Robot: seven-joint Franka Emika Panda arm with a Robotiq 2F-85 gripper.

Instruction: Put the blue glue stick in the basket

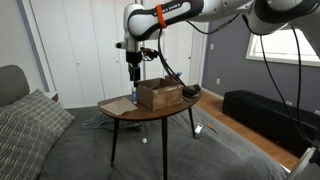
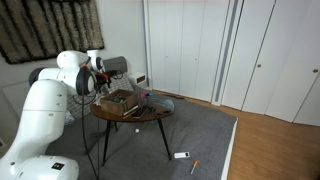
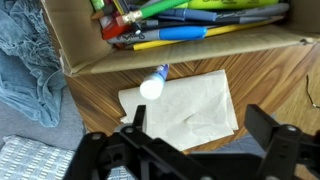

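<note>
Robotiq gripper (image 3: 200, 135): jaws spread wide, nothing grasped between the black fingers (image 3: 135, 122); suspended over the tabletop just outside the long wall of the brown rectangular cardboard basket (image 3: 200, 50); same position shown in both exterior views (image 1: 133, 76) (image 2: 103, 82).

Blue glue stick with white cap (image 3: 153, 85): outside the basket, just beside its long wall, at the edge of the flat tan paper sheet (image 3: 190, 108); visible in an exterior view (image 1: 133, 97) beside the basket (image 1: 160, 96); upright.

Basket interior: loaded with red, yellow, blue and green pens and markers (image 3: 170, 20).

Crumpled blue-grey cloth (image 3: 25, 60): beside the basket's short end.

Dark wooden table on thin black legs (image 1: 150, 112) (image 2: 140, 115): carrying the basket (image 2: 120, 99).
</note>
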